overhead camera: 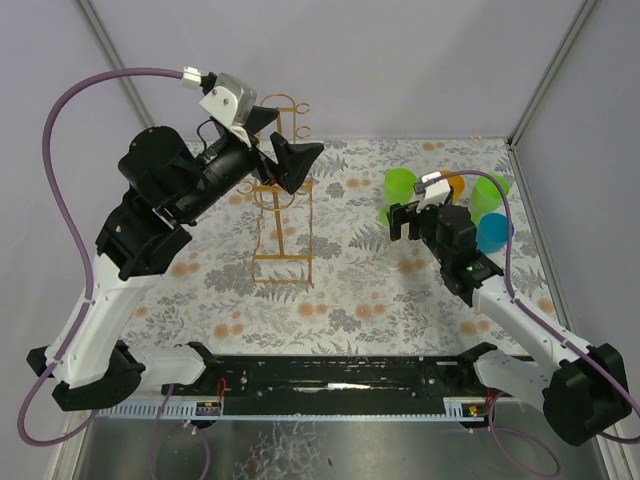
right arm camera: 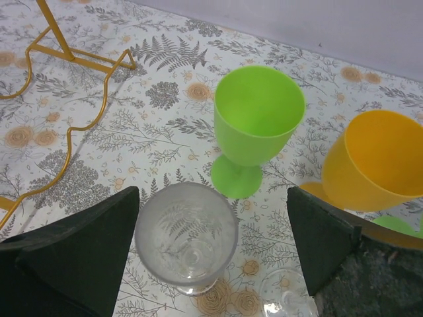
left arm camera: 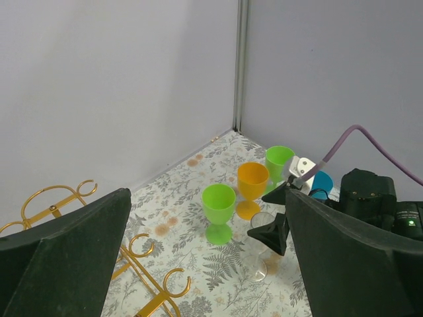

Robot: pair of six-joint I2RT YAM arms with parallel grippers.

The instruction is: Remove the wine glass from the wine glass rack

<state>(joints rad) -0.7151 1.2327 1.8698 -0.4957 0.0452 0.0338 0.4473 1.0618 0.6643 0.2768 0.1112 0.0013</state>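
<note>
- Since the clear wine glass (right arm camera: 186, 232) stands upright between the spread fingers of your right gripper (right arm camera: 211, 221), well off the wine glass rack (overhead camera: 281, 232), back away without clipping its bowl.
- Mind the green goblet (right arm camera: 258, 119) just ahead.
- Your left gripper (overhead camera: 291, 140) hangs open by the top of the wine glass rack.

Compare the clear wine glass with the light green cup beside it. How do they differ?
The clear wine glass is see-through; the green cup is opaque. The clear wine glass stands inside the open right hand; the green cup stands outside it. Both are stemmed and upright on the table.
</note>
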